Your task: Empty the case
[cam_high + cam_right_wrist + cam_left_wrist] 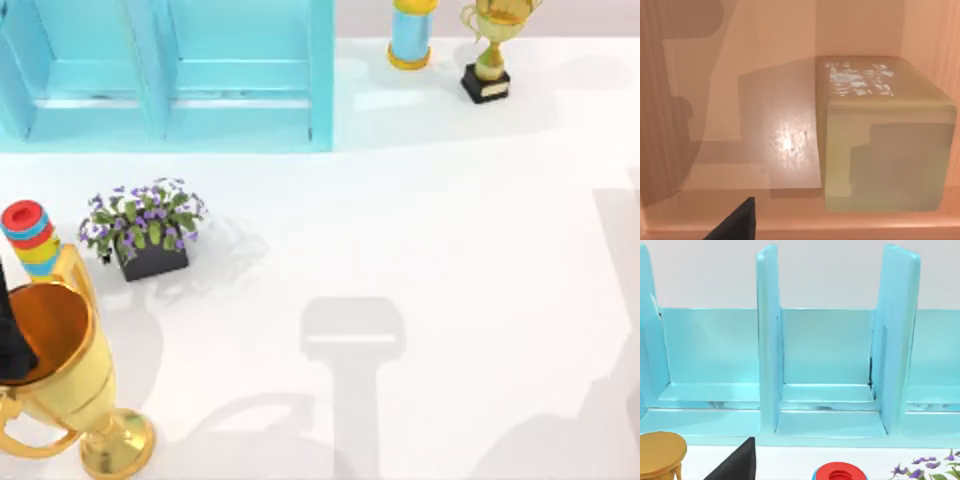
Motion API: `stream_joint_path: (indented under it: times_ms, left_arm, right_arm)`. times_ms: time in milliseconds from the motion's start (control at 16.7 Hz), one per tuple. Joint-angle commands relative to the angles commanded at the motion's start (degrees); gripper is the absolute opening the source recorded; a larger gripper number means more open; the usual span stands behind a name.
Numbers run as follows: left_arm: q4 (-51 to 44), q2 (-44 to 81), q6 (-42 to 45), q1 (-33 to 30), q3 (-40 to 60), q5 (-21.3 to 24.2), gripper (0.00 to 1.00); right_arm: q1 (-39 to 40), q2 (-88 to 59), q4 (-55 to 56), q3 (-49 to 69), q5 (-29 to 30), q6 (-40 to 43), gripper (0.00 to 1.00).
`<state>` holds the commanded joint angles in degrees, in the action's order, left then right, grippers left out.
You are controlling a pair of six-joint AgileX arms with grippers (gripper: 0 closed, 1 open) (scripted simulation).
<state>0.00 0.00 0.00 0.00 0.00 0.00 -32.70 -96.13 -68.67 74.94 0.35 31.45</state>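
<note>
Two upright dividers of the case stand at the far left of the white surface in the top view, with turquoise shelf floors between them; the left wrist view looks straight into those compartments, and the ones it faces hold nothing. Just outside the case's right wall, at the far edge, stand a light-blue cylinder with yellow ends and, beside it, a small gold trophy on a black base. Near the left edge sits a dark planter of purple flowers, and just beside it to the left a stack of coloured rings with a red top. A large gold trophy cup fills the near left corner, its foot toward the near edge. A dark part of the left arm crosses the cup's mouth; whether the left claw is apart or together I cannot tell. The right wrist view faces a pale greenish block resting on a glossy brown shelf floor; one dark fingertip of the right claw edges in, and its state I cannot tell either.
</note>
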Motion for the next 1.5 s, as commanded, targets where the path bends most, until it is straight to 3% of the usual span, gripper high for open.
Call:
stream_joint_path:
  times_ms: [420,780,1500]
  left_arm:
    - [0.0,0.0,0.0,0.0,0.0,0.0,1.0]
    - [0.0,0.0,0.0,0.0,0.0,0.0,1.0]
    - [0.0,0.0,0.0,0.0,0.0,0.0,1.0]
  right_arm:
    - [-0.1,-5.0,17.9,-12.4,0.0,-0.1,1.0]
    - [-0.1,-5.7,20.3,-14.4,0.0,0.0,1.0]
    - [-0.1,-5.7,20.3,-14.4,0.0,0.0,0.1]
